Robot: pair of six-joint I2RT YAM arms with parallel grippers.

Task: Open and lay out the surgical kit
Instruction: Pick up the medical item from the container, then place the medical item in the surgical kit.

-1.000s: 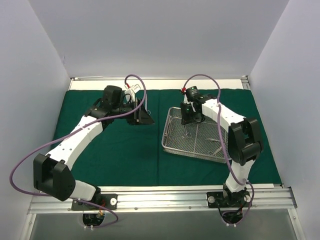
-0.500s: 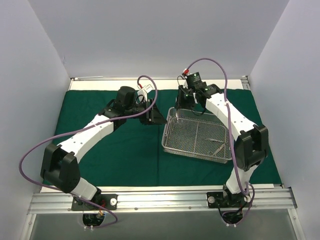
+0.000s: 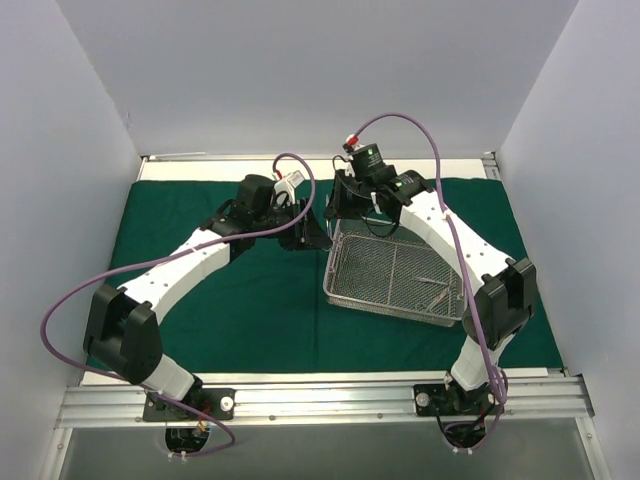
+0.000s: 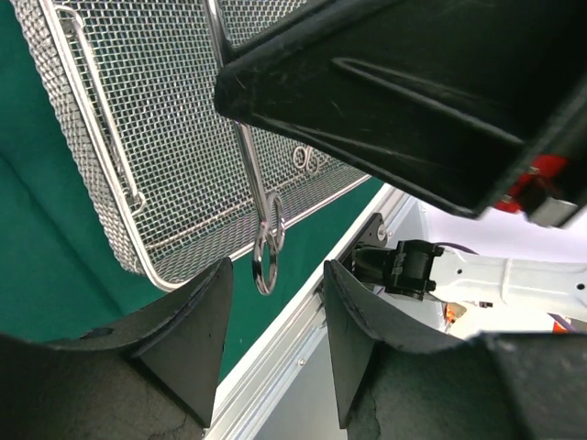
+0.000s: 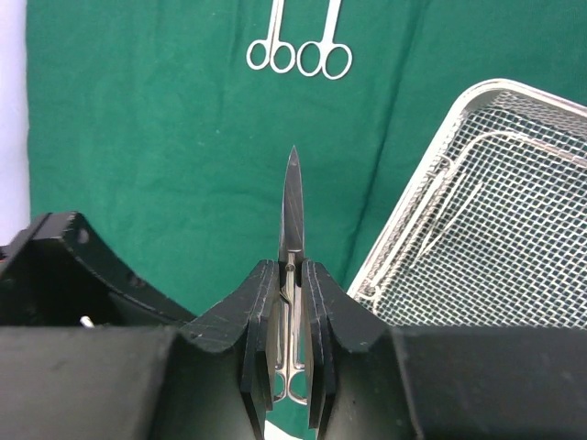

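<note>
The dark green drape (image 3: 240, 300) lies spread over the table. The silver wire-mesh tray (image 3: 352, 292) sits on it right of centre. My right gripper (image 3: 345, 208) hovers at the tray's far left corner, shut on a pair of steel scissors (image 5: 292, 197) whose blade points out past the fingertips (image 5: 263, 284). In the left wrist view the scissors (image 4: 266, 252) hang ring-end down just ahead of my open, empty left gripper (image 4: 275, 339). In the top view my left gripper (image 3: 310, 235) is right beside the right one.
Two steel instruments (image 5: 272, 48) (image 5: 326, 53) lie side by side on the drape beyond the right gripper. More instruments (image 3: 435, 283) remain in the tray. White walls close in left, right and back. An aluminium rail (image 3: 320, 395) runs along the near edge.
My right gripper has risen out of the tray with the scissors and moved left and back to the tray's far corner. My left gripper has moved right to meet it.
</note>
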